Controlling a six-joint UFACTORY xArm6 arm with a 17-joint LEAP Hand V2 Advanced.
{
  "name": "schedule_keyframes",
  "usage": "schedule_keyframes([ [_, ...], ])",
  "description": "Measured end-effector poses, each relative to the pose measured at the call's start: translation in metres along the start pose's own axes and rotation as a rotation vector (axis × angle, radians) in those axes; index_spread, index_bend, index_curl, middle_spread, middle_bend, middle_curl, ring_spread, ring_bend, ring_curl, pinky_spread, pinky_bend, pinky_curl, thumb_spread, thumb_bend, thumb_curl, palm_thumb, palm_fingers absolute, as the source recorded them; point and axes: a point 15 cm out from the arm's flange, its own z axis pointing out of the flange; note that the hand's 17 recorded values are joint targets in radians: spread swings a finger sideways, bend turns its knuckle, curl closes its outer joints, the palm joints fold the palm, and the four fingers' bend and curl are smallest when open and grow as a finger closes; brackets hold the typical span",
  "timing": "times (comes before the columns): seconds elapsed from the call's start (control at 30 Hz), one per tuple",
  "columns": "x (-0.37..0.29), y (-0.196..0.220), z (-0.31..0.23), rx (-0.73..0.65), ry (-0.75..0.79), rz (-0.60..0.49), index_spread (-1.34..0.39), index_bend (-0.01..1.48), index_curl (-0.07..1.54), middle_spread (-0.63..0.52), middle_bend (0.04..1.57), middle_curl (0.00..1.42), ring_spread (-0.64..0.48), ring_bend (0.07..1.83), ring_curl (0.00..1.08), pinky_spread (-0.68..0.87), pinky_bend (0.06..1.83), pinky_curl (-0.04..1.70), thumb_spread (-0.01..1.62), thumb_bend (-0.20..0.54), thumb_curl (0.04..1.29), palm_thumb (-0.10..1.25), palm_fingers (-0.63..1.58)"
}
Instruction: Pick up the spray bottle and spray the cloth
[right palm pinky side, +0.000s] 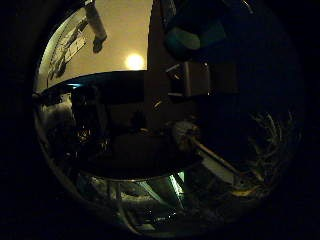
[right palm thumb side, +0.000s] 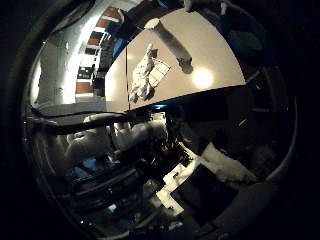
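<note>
Hand: grip state cannot be told | bottle, cloth close together on table | risk: long approach could topple bottle.

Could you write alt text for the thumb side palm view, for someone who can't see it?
A spray bottle stands on a pale table next to a crumpled checked cloth, with a bright light reflection nearby. Below the table edge is dim workshop clutter.
</note>
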Motion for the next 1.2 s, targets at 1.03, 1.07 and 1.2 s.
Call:
schedule_keyframes([
  [1.03, -0.017, -0.042, 0.076, 0.294, -0.381, 0.242, -0.28, 0.16, 0.28, 0.02, 0.30, 0.37, 0.17, 0.47, 0.24, 0.35, 0.43, 0.27, 0.98, -0.027, 0.31, 0.63, 0.25],
  [1.07, -0.018, -0.045, 0.080, 0.312, -0.403, 0.249, -0.28, 0.16, 0.28, 0.02, 0.30, 0.37, 0.17, 0.47, 0.24, 0.35, 0.44, 0.27, 0.97, -0.027, 0.31, 0.63, 0.25],
  [1.2, -0.013, -0.049, 0.092, 0.351, -0.453, 0.276, -0.26, 0.15, 0.27, 0.03, 0.30, 0.38, 0.18, 0.48, 0.25, 0.35, 0.46, 0.27, 0.96, -0.031, 0.31, 0.61, 0.22],
])
